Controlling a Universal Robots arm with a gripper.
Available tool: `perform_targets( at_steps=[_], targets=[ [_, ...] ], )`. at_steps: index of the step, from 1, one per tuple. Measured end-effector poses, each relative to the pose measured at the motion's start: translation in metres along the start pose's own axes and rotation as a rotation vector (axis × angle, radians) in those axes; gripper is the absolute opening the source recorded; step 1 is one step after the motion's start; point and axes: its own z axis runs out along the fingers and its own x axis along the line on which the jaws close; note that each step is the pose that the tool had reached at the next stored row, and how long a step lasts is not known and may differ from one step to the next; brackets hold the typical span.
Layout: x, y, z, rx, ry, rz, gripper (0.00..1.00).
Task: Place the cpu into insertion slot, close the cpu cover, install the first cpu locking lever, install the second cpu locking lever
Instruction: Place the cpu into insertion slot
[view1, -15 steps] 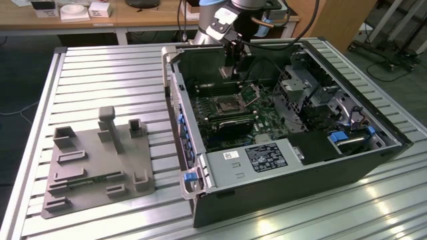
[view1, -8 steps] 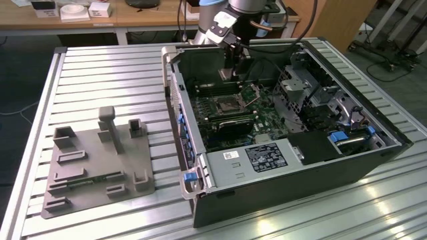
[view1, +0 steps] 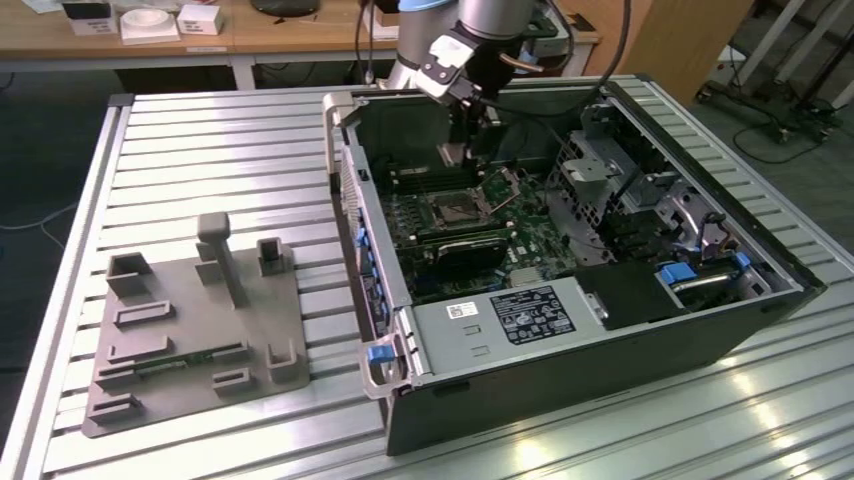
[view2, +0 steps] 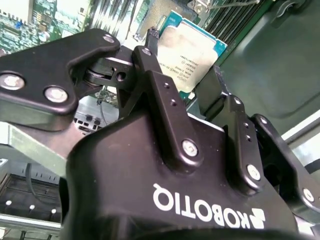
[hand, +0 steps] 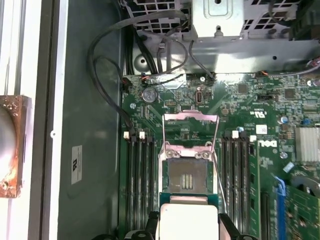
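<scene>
Gripper (view2: 181, 52) clenched on the cpu (view2: 195, 47), a flat square chip with a pale matte metal lid on a green board, held above the motherboard by the open socket (hand: 187, 176). The cpu cover (hand: 191, 117), a thin metal frame, stands raised. The dark computer case (view1: 721, 335) lies open on a ribbed aluminium bench (view1: 200, 150); a wooden desk (view1: 267, 38) stands behind.

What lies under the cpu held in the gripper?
In the first wrist view, the empty insertion slot on the motherboard shows past the cpu, with the cpu cover swung open. The cpu, clamped by the gripper, hides the slot's near edge.
</scene>
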Motion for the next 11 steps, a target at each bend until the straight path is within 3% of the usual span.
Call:
perform_targets(
  at_steps=[7,9,11],
  targets=[
    [0.0049,0.0037,0.0129,0.0001,-0.0022,0.0,0.54],
    [0.006,0.0041,0.0165,0.0001,-0.007,0.0,0.54],
    [0.007,0.0043,0.0191,0.0,-0.0175,0.0,0.54]
  ],
)
